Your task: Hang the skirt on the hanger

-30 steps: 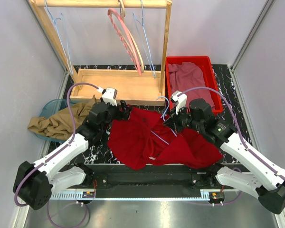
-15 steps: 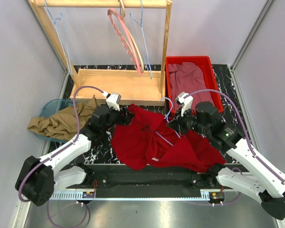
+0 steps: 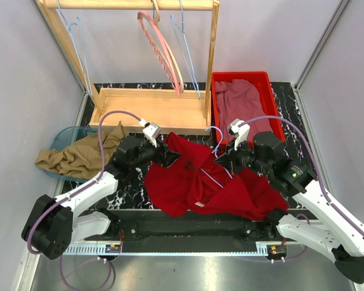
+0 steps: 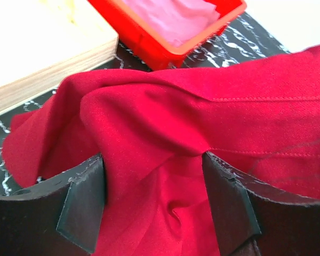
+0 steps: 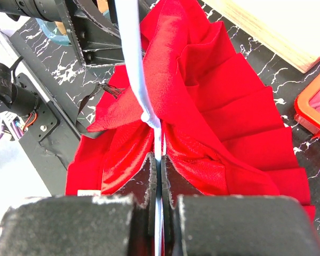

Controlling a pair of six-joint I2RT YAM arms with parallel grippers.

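The red skirt (image 3: 191, 179) lies crumpled on the black marbled table between the two arms. My left gripper (image 3: 168, 159) is at its upper left edge. In the left wrist view its jaws stand open (image 4: 157, 184), with a bunched fold of the skirt (image 4: 165, 112) filling the gap between the fingers. My right gripper (image 3: 223, 159) is at the skirt's upper right, shut on a pale blue wire hanger (image 3: 211, 174). In the right wrist view the hanger (image 5: 134, 64) runs up from the shut fingertips (image 5: 159, 162) over the skirt's pleats (image 5: 224, 112).
A wooden rack (image 3: 151, 109) stands at the back with a pink hanger (image 3: 164, 54) and blue wire hangers (image 3: 187, 54) on it. A red bin (image 3: 273, 109) holding pink cloth is at the back right. Tan cloth (image 3: 73, 159) lies over a blue basin (image 3: 62, 136) at the left.
My left gripper has pushed to the right onto the skirt's edge, so fabric now sits between its fingers. The right arm with the hanger has shifted slightly right.
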